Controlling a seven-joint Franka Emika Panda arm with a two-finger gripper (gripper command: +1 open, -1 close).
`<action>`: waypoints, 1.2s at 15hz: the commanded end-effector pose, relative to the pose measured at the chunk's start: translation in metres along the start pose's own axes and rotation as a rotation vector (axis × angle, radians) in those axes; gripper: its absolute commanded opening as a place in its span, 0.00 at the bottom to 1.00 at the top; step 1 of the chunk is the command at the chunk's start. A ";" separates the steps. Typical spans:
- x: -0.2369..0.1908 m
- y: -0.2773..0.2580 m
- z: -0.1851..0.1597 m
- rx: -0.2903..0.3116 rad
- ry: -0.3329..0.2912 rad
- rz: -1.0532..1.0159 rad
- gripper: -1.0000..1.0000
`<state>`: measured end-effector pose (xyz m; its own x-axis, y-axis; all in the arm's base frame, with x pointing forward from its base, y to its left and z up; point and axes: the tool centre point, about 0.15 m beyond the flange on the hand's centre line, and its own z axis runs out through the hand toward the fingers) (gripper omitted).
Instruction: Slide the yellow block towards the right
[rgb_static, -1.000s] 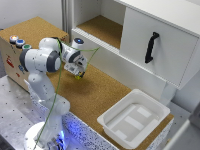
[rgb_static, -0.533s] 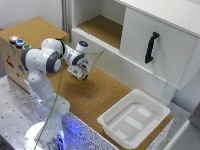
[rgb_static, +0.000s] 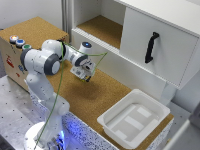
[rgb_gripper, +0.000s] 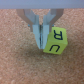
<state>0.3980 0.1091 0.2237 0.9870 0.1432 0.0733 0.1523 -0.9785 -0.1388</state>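
Observation:
In the wrist view the yellow block (rgb_gripper: 54, 41) is a small yellow-green cube with dark letters on it, lying on the cork table top. My gripper (rgb_gripper: 41, 44) has its fingers closed together, empty, and their tips rest against one side of the block. In the exterior view my gripper (rgb_static: 85, 75) points down at the cork surface in front of the cabinet. The block is partly hidden behind it in that view.
A white tray (rgb_static: 111, 119) sits on the table at the exterior view's right. A white cabinet with a black handle (rgb_static: 151, 47) and an open shelf (rgb_static: 100, 27) stands behind. A wooden box with coloured round buttons (rgb_static: 18, 41) is at the exterior view's left.
My gripper has moved towards the exterior view's right over the cork surface. Its fingers stay closed.

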 end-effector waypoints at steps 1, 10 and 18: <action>0.011 0.016 -0.004 -0.110 -0.024 0.028 0.00; 0.018 0.057 -0.011 -0.197 -0.093 0.079 0.00; 0.002 0.080 -0.025 -0.255 -0.083 0.143 0.00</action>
